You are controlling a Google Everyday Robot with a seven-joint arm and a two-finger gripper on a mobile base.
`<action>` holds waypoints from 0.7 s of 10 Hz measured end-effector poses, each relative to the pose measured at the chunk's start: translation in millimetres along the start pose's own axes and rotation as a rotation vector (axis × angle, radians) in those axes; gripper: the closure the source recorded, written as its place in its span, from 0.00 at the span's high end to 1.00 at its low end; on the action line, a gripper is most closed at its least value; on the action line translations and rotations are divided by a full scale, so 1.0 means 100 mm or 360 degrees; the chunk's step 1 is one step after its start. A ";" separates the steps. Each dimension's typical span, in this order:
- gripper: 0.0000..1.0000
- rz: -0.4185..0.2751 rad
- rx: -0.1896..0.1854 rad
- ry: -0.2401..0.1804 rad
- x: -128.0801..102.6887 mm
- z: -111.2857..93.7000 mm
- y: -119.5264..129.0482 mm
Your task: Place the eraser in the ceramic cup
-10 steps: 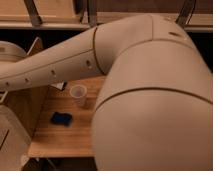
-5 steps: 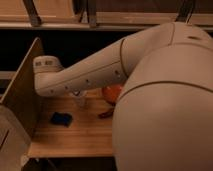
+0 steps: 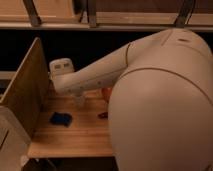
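My large white arm (image 3: pixel 150 95) fills the right and middle of the camera view and reaches left over the wooden table (image 3: pixel 75 135). Its wrist end (image 3: pixel 62 70) sits near the upright wooden side panel (image 3: pixel 25 90). The gripper itself is hidden behind the arm and is shut. Just under the forearm peeks a small white shape, the ceramic cup (image 3: pixel 80 99), mostly covered. The eraser is hidden from view.
A flat dark blue pad (image 3: pixel 61 118) lies on the table's left part. A sliver of an orange bowl (image 3: pixel 106 93) shows beside the arm, with a small dark item (image 3: pixel 102 115) in front of it. Shelving runs along the back.
The arm has swung down from high across the view to low over the table, and its wrist end has shifted slightly right. It now covers most of the cup.
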 end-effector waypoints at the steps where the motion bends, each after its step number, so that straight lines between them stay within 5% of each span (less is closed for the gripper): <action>1: 0.13 0.0006 -0.0066 -0.0087 -0.03 0.11 0.06; 4: 0.13 0.0058 -0.0155 -0.0293 -0.08 0.27 -0.02; 7: 0.13 0.0164 -0.0126 -0.0471 0.05 0.29 -0.36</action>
